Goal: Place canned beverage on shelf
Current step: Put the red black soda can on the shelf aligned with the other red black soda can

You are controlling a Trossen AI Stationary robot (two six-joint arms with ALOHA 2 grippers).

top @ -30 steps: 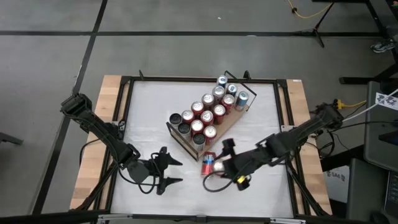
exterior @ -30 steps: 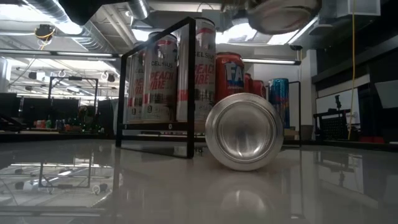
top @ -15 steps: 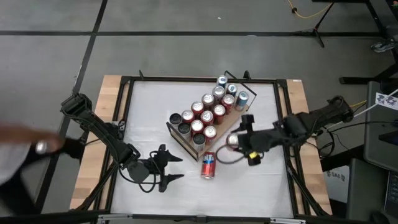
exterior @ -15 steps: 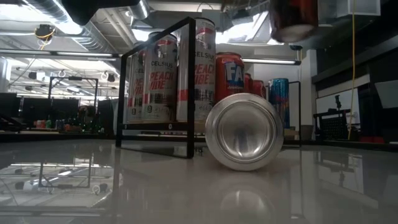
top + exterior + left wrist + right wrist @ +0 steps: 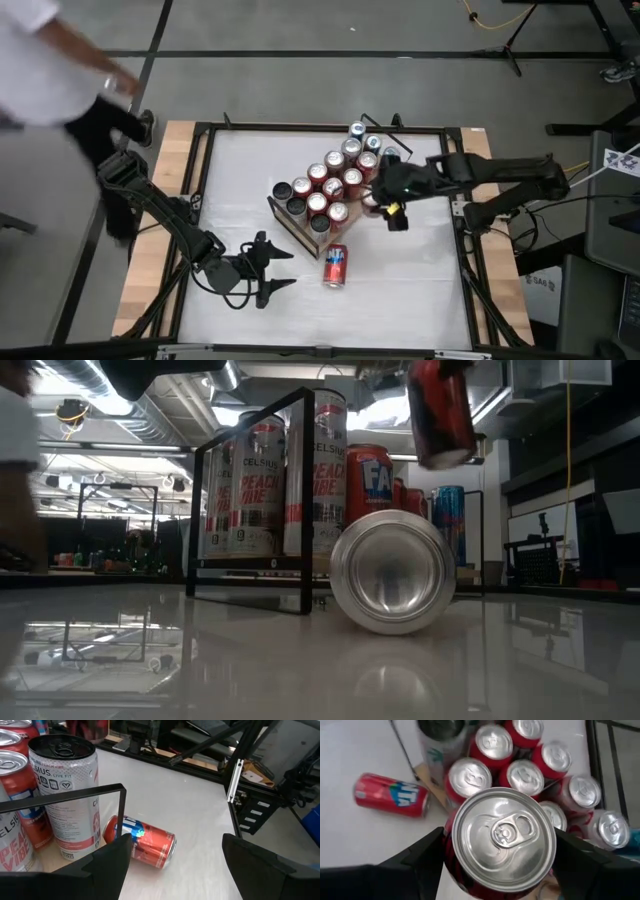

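My right gripper (image 5: 383,196) is shut on a red can (image 5: 502,837), which hangs high over the right side of the shelf (image 5: 291,226) and shows tilted at the top of the low view (image 5: 440,412). The shelf is a light-wood board with black wire rails, and several cans stand on it. Another red can (image 5: 335,266) lies on its side on the white table just in front of the shelf, its end facing the low view (image 5: 393,572). My left gripper (image 5: 276,268) waits open at the near left, level, pointing at that lying can (image 5: 142,842). My right gripper pinches the red can's side wall (image 5: 450,847) between its two fingers (image 5: 420,862), one on each side just under the top rim. It reaches in from the table's right, slanting down. The can is lifted clear and nearly upright, top up, above the standing cans.
The shelf sits askew in the middle of the table, its wire rail (image 5: 305,500) facing the near edge. A person (image 5: 50,60) stands by the table's far left corner. Bare white tabletop (image 5: 240,180) lies left of the shelf and along the near edge.
My right gripper has carried the red can from beside the lying can up and toward the far edge, ending over the shelf's right side. The can has tipped from bottom-forward to nearly upright. A person has walked in at the far left.
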